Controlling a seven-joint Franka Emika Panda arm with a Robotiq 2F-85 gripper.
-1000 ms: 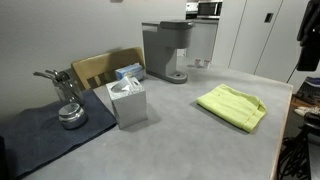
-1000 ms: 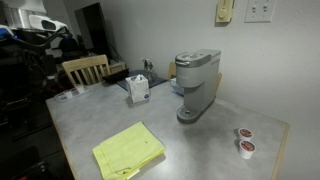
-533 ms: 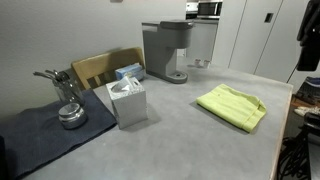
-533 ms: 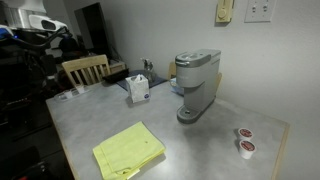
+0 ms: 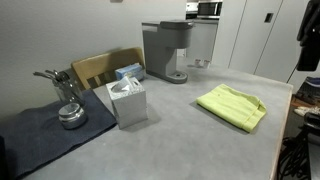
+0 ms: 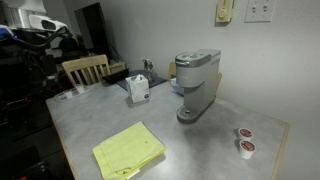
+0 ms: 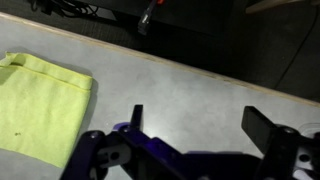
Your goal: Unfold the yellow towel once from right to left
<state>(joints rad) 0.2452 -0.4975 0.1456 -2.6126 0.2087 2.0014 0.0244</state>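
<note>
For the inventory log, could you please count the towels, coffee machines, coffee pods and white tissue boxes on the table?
Yellow towel: 1
Coffee machine: 1
Coffee pods: 2
White tissue box: 1
Total: 5

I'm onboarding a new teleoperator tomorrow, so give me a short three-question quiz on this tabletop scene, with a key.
1. True or false: the yellow towel lies on the table, clear of the gripper.
2. How many coffee pods sit on the table near the coffee maker?
3. Fill in: in the wrist view the gripper's jaws stand ____, holding nothing.
Key: 1 true; 2 two; 3 open.
</note>
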